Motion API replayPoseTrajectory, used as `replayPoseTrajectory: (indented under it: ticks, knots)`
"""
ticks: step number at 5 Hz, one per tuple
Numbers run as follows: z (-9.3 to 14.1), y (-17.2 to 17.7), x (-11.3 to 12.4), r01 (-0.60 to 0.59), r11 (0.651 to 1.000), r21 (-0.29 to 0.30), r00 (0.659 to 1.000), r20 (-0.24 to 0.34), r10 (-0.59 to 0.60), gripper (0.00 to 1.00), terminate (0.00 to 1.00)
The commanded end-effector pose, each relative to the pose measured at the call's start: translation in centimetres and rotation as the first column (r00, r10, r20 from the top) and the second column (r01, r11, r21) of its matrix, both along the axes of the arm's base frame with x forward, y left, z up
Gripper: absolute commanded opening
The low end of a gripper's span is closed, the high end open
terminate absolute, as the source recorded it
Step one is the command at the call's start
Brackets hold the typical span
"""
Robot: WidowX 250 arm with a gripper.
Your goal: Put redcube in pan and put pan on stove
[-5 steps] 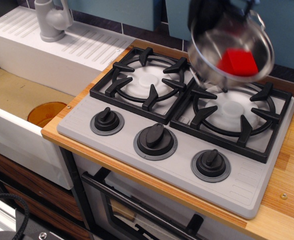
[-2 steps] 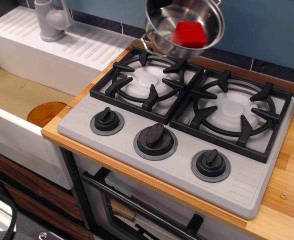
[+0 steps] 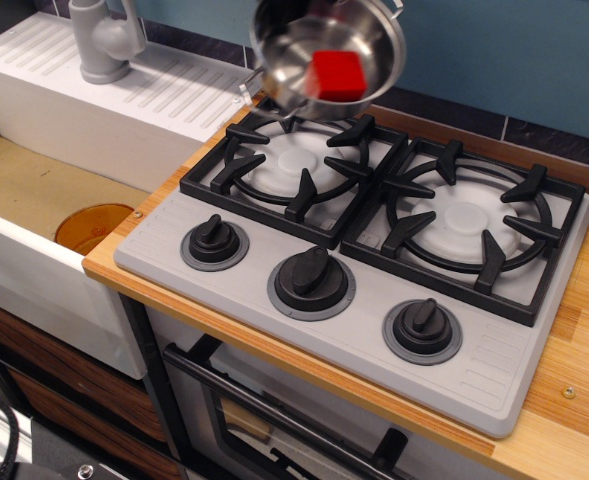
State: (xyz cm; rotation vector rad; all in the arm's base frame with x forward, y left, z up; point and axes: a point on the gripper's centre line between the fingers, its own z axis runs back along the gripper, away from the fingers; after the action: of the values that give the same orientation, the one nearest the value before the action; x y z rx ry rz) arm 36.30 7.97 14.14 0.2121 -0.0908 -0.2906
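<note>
The shiny steel pan (image 3: 292,45) hangs tilted in the air at the top of the view, above the back edge of the stove's left burner (image 3: 299,160). One wire loop handle (image 3: 250,88) points down to the left. The bright red cube (image 3: 336,76) lies inside the pan against its lower right wall. The light grey stove (image 3: 504,365) has two black grates, both bare, and three black knobs. The gripper is out of view above the top edge, so its hold on the pan does not show.
A white ribbed sink unit (image 3: 164,100) with a grey faucet (image 3: 104,40) stands to the left. A basin with an orange drain (image 3: 92,225) lies below it. The wooden counter (image 3: 584,385) runs along the right, and the blue wall is behind.
The pan with the red cube in it has moved left, from above the right burner to above the back of the left burner. The black gripper seen earlier has left the view.
</note>
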Motion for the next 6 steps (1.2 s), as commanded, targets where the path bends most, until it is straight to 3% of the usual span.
replayPoseTrajectory:
  ticks: [1, 2, 3, 5, 6]
  knots:
    - [-1.5, 2.3, 0.2, 0.000, 1.000, -0.008, 0.997, 0.072, 0.000, 0.00, 0.00]
    - [-2.6, 2.9, 0.0, 0.001, 1.000, -0.022, 0.997, 0.077, 0.001, 0.00, 0.00]
    - [-3.7, 2.4, 0.0, -0.003, 0.996, -0.089, 0.997, 0.078, 0.010, 1.00, 0.00]
    - [-3.5, 1.8, 0.5, 0.004, 0.995, -0.100, 0.997, 0.082, 0.004, 1.00, 0.00]
    - [-2.3, 1.5, 0.7, 0.000, 0.996, -0.086, 0.998, 0.067, 0.006, 1.00, 0.00]
